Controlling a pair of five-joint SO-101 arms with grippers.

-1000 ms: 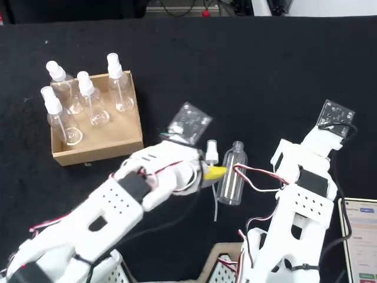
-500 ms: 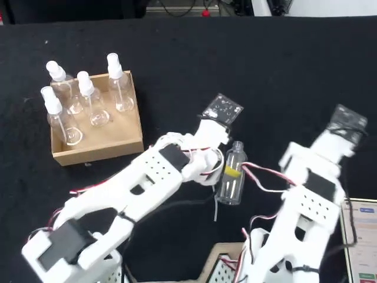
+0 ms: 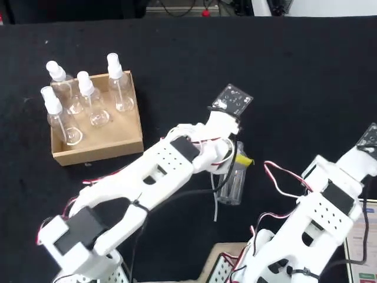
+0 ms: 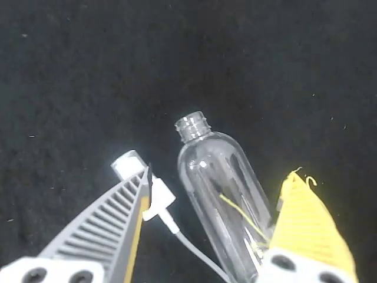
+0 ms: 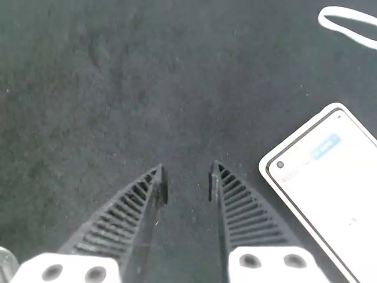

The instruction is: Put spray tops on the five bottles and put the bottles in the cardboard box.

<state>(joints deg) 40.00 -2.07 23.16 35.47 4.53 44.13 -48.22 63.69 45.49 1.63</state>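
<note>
Four bottles (image 3: 91,103) capped and boxed; fifth bottle (image 4: 219,200) bare, straddled by the left pincer (image 4: 221,173).

Cardboard box (image 3: 97,152) sits toward the far left corner of the tabletop (image 3: 283,71), with the four bottles upright inside. Mid-tabletop, closer to the near edge, the fifth bottle lies on its side with its neck open and pointing at the far edge. The left pincer's fingers are apart, the grey one on one side of the bottle and the yellow-taped one on the other. A loose spray top (image 4: 156,200) lies just beside the bottle's neck, by the grey finger, its dip tube trailing toward the near edge. The right pincer (image 5: 185,180) hangs over black tabletop by the right edge, fingers apart. A phone (image 5: 321,194) lies near it, screen lit, toward the near right corner.
</note>
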